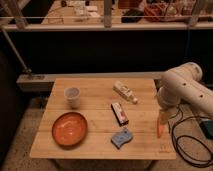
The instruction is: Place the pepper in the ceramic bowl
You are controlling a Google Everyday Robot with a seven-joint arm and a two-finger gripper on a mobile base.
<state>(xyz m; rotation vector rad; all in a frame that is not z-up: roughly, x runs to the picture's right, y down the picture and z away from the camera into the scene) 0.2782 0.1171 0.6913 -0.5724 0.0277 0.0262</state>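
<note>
The pepper (160, 130), small and orange-red, lies below the end of my white arm at the table's right edge. My gripper (160, 121) is open above it, and the arm hides most of the gripper. The ceramic bowl (56, 131), orange inside with a darker rim, sits empty at the front left of the wooden table (95, 86), far to the left of the pepper.
A small white cup (73, 96) stands behind the bowl. A red-and-white packet (119, 112) lies mid-table, a pale packet (125, 92) behind it and a blue object (121, 137) in front. Black cables (189, 146) trail on the floor at right. A pale railing runs behind.
</note>
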